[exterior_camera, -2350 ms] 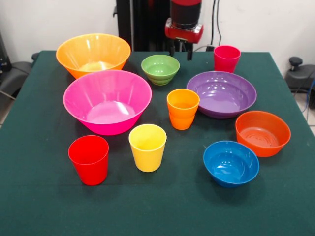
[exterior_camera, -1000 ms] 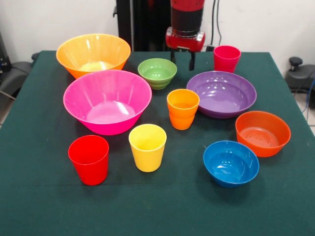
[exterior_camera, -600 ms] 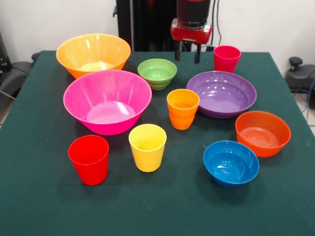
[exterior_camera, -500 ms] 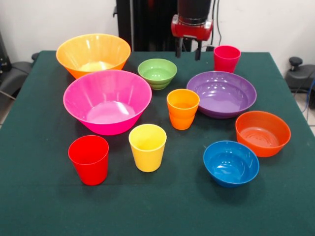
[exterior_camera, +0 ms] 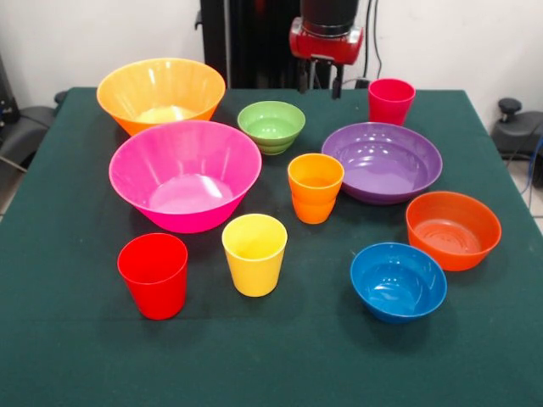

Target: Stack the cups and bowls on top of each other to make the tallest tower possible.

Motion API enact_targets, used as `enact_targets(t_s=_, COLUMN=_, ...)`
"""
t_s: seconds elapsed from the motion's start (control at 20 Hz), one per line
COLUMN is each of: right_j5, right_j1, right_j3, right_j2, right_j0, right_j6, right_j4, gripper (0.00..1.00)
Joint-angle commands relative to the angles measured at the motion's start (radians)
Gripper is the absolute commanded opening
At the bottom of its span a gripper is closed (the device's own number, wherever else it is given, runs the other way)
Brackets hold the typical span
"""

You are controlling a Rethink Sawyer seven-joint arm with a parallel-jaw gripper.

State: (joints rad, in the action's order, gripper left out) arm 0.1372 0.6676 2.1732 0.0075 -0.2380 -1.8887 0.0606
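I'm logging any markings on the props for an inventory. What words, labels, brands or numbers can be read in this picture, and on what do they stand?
None can be read. The cups, such as the red cup and the yellow cup, show plain glossy sides. The bowls, such as the hot-pink bowl and the blue bowl, are unmarked too. The green tablecloth and the gripper carry no visible lettering.

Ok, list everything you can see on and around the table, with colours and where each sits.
Big bowls: 2, orange-yellow back left, hot-pink in front of it.
Purple bowl: 1, right of centre.
Green bowl: 1, back centre.
Orange bowl: 1, right.
Blue bowl: 1, front right.
Cups: 4, red front left, yellow beside it, orange centre, crimson-pink back right.
Table: 1, dark green cloth.
Gripper: 1, red and black, open, above back edge.
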Motion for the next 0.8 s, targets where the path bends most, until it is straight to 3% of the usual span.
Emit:
enact_targets(t_s=0.05, right_j5=0.037, right_j1=-0.056, right_j3=-0.121, right_j2=0.074, right_j0=-0.021, right_j6=-0.067, right_j4=0.008, gripper=1.0)
enact_targets(t_s=0.8, right_j5=0.006, right_j1=-0.11, right_j3=-0.172, right_j2=0.099, right_j0=-0.057, right_j6=-0.061, right_j4=0.029, gripper=1.0)
